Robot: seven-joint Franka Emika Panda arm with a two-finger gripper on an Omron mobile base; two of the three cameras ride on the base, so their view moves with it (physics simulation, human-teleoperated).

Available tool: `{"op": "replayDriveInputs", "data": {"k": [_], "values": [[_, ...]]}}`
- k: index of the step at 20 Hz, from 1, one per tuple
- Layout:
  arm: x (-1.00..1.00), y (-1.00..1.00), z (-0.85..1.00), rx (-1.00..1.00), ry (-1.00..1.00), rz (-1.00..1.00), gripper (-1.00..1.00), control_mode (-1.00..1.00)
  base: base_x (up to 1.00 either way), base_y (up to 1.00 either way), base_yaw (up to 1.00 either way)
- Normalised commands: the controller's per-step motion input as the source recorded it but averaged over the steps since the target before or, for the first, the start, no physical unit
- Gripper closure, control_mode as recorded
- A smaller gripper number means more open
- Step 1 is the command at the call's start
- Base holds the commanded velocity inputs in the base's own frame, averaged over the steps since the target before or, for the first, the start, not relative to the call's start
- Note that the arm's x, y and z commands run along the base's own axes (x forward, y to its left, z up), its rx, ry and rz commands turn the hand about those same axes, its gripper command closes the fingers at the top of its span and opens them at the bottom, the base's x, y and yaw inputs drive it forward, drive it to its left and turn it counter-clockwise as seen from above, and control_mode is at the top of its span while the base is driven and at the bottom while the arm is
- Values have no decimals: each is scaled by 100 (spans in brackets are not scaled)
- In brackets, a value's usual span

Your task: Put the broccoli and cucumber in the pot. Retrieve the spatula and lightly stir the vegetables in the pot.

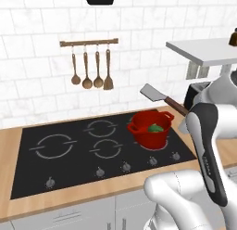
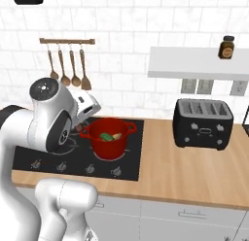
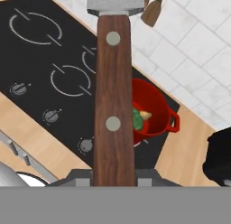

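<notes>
Closest to the hand camera is the spatula: its brown handle with two rivets runs up the middle of that view to the grey blade at the top. At the bottom the pincer is pinching this handle from both sides. From the left base view the spatula is in the air, tilted, with the blade to the upper left, above and a little in front of the pot.

This red pot stands on the right part of the black cooktop, which is set in the wooden surface. Inside the pot lie the broccoli and, just beside it, a pale end of the cucumber.

On the far wall wooden utensils hang from a rail. To the right, a black toaster stands on the surface under a white shelf.
</notes>
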Motion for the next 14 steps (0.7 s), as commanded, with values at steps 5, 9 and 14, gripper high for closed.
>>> {"op": "replayDriveInputs", "data": {"k": [5,9,14], "values": [[0,0,0,0,0,0,100,100,17,0,5],[0,0,-7,-1,10,0,100,-100,0,0,0],[2,-1,-3,0,6,-2,100,-100,0,0,0]]}}
